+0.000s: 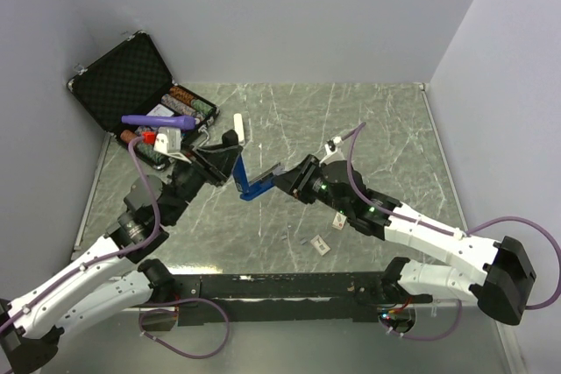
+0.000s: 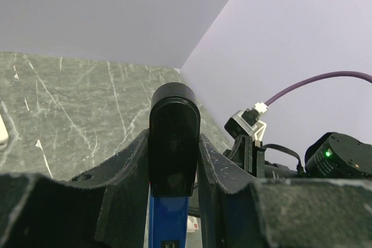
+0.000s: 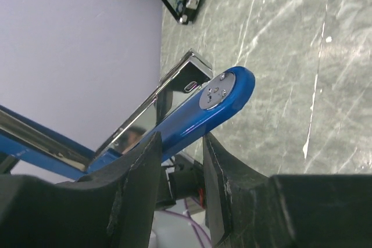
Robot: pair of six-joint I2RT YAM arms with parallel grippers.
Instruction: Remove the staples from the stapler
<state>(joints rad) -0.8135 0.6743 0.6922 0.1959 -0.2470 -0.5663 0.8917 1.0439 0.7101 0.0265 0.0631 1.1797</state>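
While left pincer (image 2: 173,164) clamps and right pincer (image 3: 179,158) is still open | stapler (image 1: 254,186) is between them

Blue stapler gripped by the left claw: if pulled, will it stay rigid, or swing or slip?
Likely to swing: the stapler is hinged open, its blue arm splayed from the chrome magazine. Its glossy plastic may slip in the left claw. Probably light: it is slim, and the left claw pinches only its black end.

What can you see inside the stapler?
The stapler is hinged open, baring its chrome magazine rail. Whether staples sit in it cannot be seen: the rail's channel is hidden in every view.
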